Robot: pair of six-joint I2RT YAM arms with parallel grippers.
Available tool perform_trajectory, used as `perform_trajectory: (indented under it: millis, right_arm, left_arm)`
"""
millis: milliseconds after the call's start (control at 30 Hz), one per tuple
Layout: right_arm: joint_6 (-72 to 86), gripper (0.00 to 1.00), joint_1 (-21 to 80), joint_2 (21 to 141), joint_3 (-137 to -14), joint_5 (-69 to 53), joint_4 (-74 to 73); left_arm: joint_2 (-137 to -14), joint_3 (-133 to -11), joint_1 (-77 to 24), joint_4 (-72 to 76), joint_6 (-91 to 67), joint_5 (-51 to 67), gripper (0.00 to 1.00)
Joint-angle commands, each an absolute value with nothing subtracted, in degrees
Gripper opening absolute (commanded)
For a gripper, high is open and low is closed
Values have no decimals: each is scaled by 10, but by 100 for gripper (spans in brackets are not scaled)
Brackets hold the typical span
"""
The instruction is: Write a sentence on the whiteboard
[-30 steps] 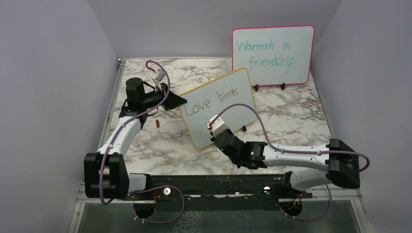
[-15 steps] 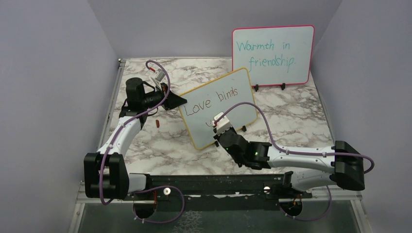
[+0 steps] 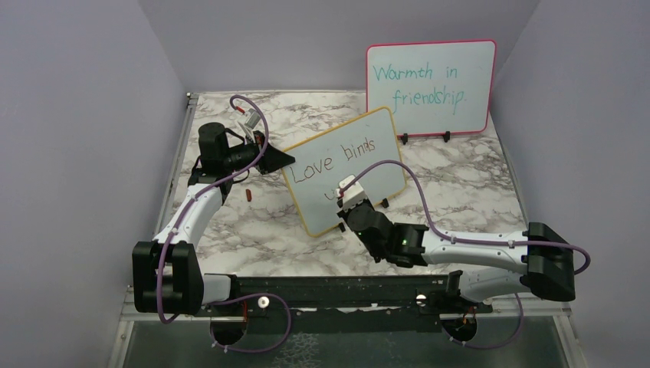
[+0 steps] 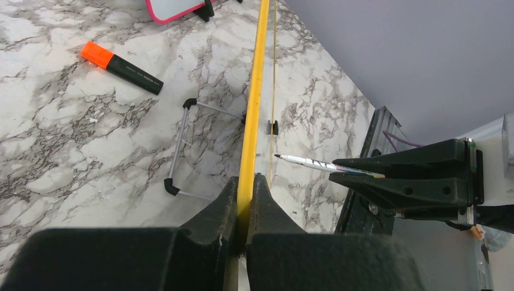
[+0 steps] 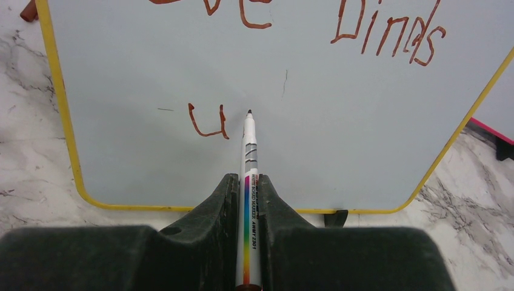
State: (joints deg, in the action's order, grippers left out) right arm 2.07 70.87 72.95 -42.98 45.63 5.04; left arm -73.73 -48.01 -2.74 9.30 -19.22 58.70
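The whiteboard [image 3: 372,170] with its yellow frame stands tilted at mid-table. My left gripper [image 3: 285,159] is shut on its left frame edge [image 4: 254,91], jaws pinching the yellow strip [image 4: 245,180]. The sentence reads "Love binds" [image 3: 335,159] in dark red, with a lone "u" [image 5: 208,124] on the second line. My right gripper [image 5: 247,179] is shut on a white rainbow-striped marker [image 5: 250,151]. The marker's tip sits at the board just right of the "u". The left wrist view shows that marker [image 4: 309,162] from the side, pointing at the board.
A pink-framed board [image 3: 429,84] with teal writing stands at the back right. Behind the whiteboard lie a black marker with an orange cap [image 4: 121,66] and the board's wire stand [image 4: 182,145]. A small red cap [image 3: 249,195] lies on the marble table, left of the board.
My right gripper has moved slightly up and right along the board with the marker, and the "u" now shows beside it. It has barely moved for the last half second. The left arm has not moved.
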Motion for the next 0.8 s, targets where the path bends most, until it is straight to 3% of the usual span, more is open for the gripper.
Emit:
perform_trajectory:
  millis: [0, 767]
  right_arm:
    - [20, 1, 703, 735, -427, 469, 74]
    - [21, 1, 693, 758, -433, 451, 79]
  left_arm:
    - [-745, -480, -23, 47, -152, 551, 0]
    - [-745, -480, -23, 47, -152, 554, 0]
